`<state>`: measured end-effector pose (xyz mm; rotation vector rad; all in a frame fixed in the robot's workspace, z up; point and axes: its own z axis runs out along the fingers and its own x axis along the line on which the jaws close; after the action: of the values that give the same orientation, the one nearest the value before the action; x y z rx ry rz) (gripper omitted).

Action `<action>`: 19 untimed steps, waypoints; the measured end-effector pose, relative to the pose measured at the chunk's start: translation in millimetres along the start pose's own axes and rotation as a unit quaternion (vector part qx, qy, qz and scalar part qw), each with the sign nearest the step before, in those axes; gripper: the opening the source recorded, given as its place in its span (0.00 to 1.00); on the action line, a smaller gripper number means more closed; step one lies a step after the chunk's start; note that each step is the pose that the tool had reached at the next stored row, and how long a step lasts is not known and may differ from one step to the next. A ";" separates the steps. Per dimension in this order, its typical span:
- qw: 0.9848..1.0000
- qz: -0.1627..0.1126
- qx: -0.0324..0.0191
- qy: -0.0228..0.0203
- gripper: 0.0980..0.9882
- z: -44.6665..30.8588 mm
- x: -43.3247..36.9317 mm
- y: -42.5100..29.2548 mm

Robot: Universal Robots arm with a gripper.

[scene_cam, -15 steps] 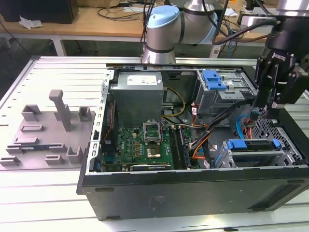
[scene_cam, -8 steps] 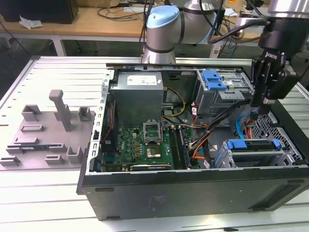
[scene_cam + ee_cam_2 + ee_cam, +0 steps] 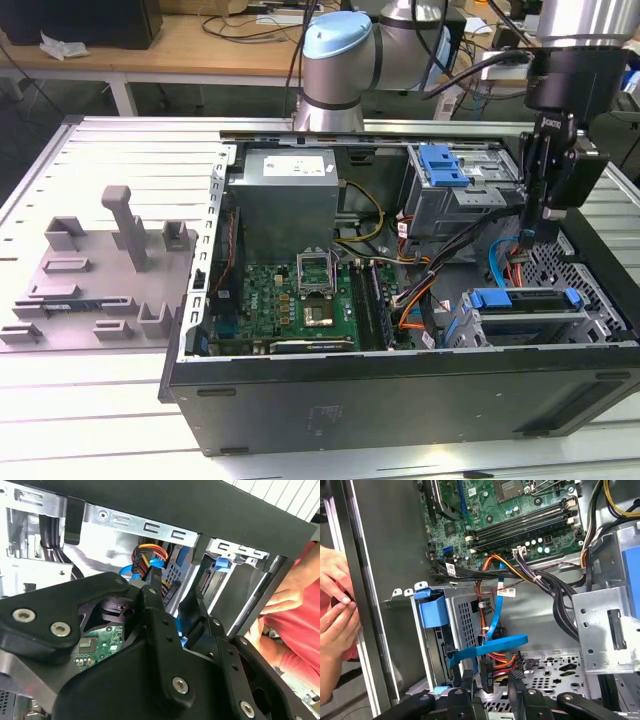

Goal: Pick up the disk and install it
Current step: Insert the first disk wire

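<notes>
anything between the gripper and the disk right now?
Likely yes. The open gripper hangs right at the blue data cable and the orange-red wire bundle, which cross next to the disk in its bay. Nothing else visible intervenes.

The gripper [image 3: 489, 677] is found inside the computer case [image 3: 390, 545], fingers apart, just beside a flat blue cable [image 3: 495, 647]. A green circuit board [image 3: 520, 510] is noted beyond a cable bundle [image 3: 540, 580]. A person's hands [image 3: 335, 625] are observed outside the case wall.

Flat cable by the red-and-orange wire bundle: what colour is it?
Blue. The flat blue cable shows best in the first wrist view.
</notes>
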<state>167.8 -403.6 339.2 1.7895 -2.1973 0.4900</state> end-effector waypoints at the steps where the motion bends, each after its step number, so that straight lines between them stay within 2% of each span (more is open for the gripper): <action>1: 1.000 -0.002 0.001 0.000 0.35 0.4 -0.6 0.2; 3: 1.000 -0.009 0.004 0.000 0.35 -0.7 -4.3 1.3; 5: 1.000 -0.011 0.004 0.001 0.35 -2.5 -8.2 3.0; 7: 1.000 -0.014 0.000 0.008 0.35 -2.7 -11.7 5.3; 9: 1.000 -0.015 -0.003 0.011 0.35 -1.5 -12.3 5.5; 10: 1.000 -0.017 -0.007 0.014 0.35 -0.2 -12.9 5.6; 11: 1.000 -0.018 -0.008 0.018 0.35 1.1 -13.4 5.8; 13: 1.000 -0.019 -0.006 0.023 0.35 0.9 -15.7 6.2; 19: 0.999 -0.031 0.001 0.033 0.35 -0.5 -22.3 7.6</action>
<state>164.9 -382.2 329.8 1.8098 -2.0932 0.5302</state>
